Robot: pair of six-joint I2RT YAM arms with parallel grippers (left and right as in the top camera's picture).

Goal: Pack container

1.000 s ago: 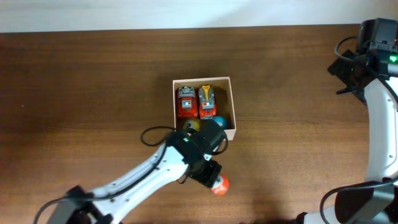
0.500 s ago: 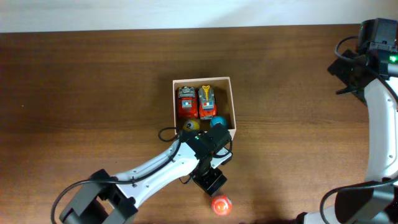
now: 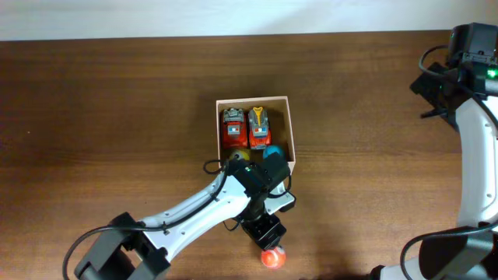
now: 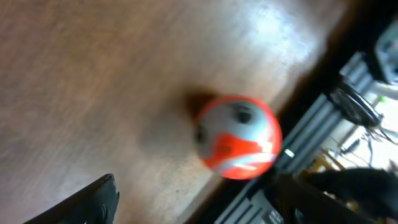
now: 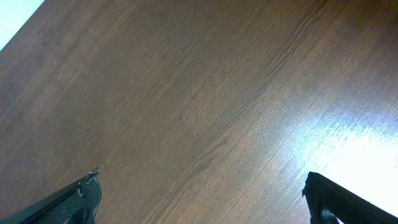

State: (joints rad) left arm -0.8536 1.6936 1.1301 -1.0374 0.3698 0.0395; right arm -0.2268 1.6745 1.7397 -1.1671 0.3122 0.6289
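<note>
A red and grey ball [image 3: 272, 257] lies loose on the table [image 3: 117, 117], close to its near edge and well apart from the container. Just behind it hangs the left gripper [image 3: 264, 232]. Its jaws are spread wide and empty, the ball ahead of them and not between them.

Farther back, past the left arm's wrist, stands the container [image 3: 291, 124], near the middle of the table. Inside are two red trucks [image 3: 232, 127] side by side, with a yellow ball [image 3: 239, 156] and a blue ball [image 3: 272, 151] along its near wall.

At the far right corner, the right gripper [image 5: 200, 186] is fully open over bare wood, holding nothing.

Packing looks mostly done. The loose ball seems to be the one thing left to pick up and put in.
</note>
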